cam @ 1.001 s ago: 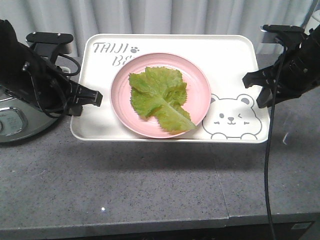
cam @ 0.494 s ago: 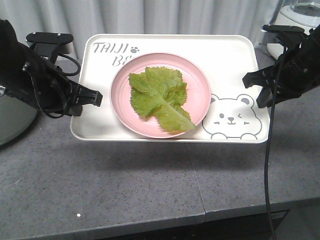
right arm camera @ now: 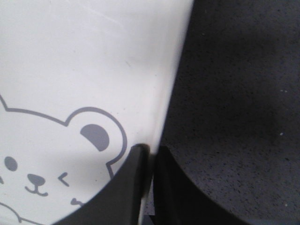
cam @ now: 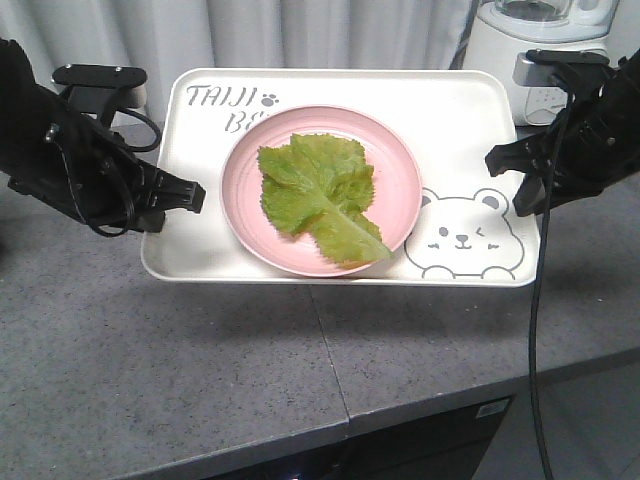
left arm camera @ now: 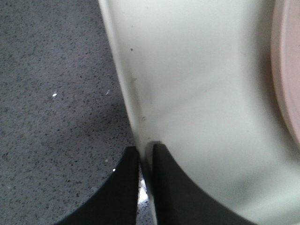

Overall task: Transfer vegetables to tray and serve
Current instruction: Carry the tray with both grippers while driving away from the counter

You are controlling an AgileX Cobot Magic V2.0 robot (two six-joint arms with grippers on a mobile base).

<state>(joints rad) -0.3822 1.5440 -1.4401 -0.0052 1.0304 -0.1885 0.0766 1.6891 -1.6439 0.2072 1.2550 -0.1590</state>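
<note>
Serve step in hand: transfer looks done. Lettuce [cam: 322, 198] lies on the pink plate [cam: 400, 165], plate sits on the tray [cam: 450, 110], roughly midway between the two sets of jaws.

Left gripper [cam: 190, 195]: jaws pinching the tray's left rim. Right gripper [cam: 502, 160]: jaws pinching the right rim, just beside the bear drawing [cam: 462, 238]. The shadow on the counter [cam: 200, 380] below suggests the tray is lifted clear, held level.

Next move, my read: carry to the drop-off with both arms in sync. Any change in spacing between the jaws would twist or drop the tray; any tilt and the plate slides.

View differences:
- Front shows the whole load, both arms and a blender [cam: 520, 40] behind the right jaws. Can't confirm rim contact from there.
- Left wrist shows the rim [left arm camera: 136, 112] wedged between the two fingers [left arm camera: 124, 187], plus the plate's edge [left arm camera: 286, 70] inboard.
- Right wrist shows the same pinch on the other rim [right arm camera: 168, 93], bear ear next to the inner finger.
- Neither wrist shows the lettuce.
</note>
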